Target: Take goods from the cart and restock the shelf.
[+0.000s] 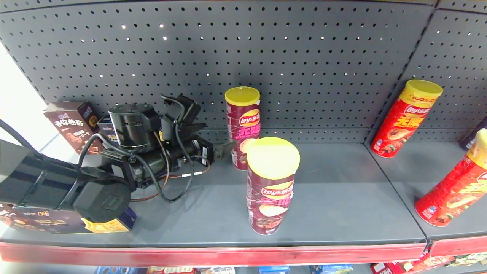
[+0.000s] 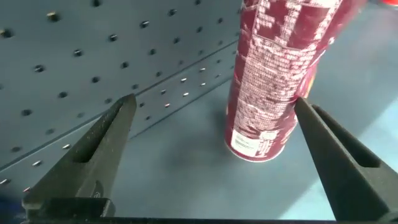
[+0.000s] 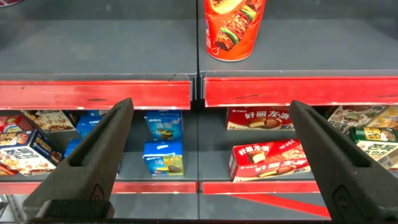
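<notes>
The rear maroon chip canister (image 1: 243, 125) was found upright, just ahead of the left gripper (image 2: 216, 106) (fingers spread wide, nothing held), so this arm was judged nearer.

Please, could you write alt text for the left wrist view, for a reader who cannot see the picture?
The left gripper, fingers wide open, faces a dark red cylindrical chip can that stands upright on the grey metal shelf, close to one finger and not gripped. Behind the can rises a grey perforated back panel.
</notes>
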Controlling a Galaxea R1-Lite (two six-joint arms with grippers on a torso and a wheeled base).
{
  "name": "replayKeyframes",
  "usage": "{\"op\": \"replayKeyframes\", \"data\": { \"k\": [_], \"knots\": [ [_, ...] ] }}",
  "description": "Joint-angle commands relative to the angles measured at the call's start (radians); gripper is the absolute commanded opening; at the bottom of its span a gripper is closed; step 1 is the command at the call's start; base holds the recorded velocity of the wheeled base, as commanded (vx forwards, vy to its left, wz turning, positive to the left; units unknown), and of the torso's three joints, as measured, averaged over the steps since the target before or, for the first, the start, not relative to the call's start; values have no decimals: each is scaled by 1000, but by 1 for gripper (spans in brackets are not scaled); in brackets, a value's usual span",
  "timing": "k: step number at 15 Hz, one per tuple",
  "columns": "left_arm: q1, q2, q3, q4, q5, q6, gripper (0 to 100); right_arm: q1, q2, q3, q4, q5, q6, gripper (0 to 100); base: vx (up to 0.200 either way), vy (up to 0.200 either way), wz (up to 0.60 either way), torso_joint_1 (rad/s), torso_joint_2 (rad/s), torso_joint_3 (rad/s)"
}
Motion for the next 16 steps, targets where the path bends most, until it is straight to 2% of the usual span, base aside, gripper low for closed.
{"op": "replayKeyframes", "data": {
  "k": [1,5,9,14,15,16],
  "knots": [
    [1,-5,2,0,9,0,100,0,3,0,0,0,0,100,0,0,0,0,0,0],
    [7,-3,2,0,44,0,100,0,3,0,0,0,0,100,0,0,0,0,0,0],
    [7,-5,5,0,45,0,100,0,3,0,0,0,0,100,0,0,0,0,0,0],
    [7,-61,48,-7,104,2,100,0,3,0,0,0,0,100,0,0,0,0,0,0],
    [4,-84,80,-22,136,9,100,0,3,0,0,0,0,100,0,0,0,0,0,0],
    [5,-83,85,-33,151,32,100,0,3,0,0,0,0,100,0,0,0,0,0,0]
  ]
}}
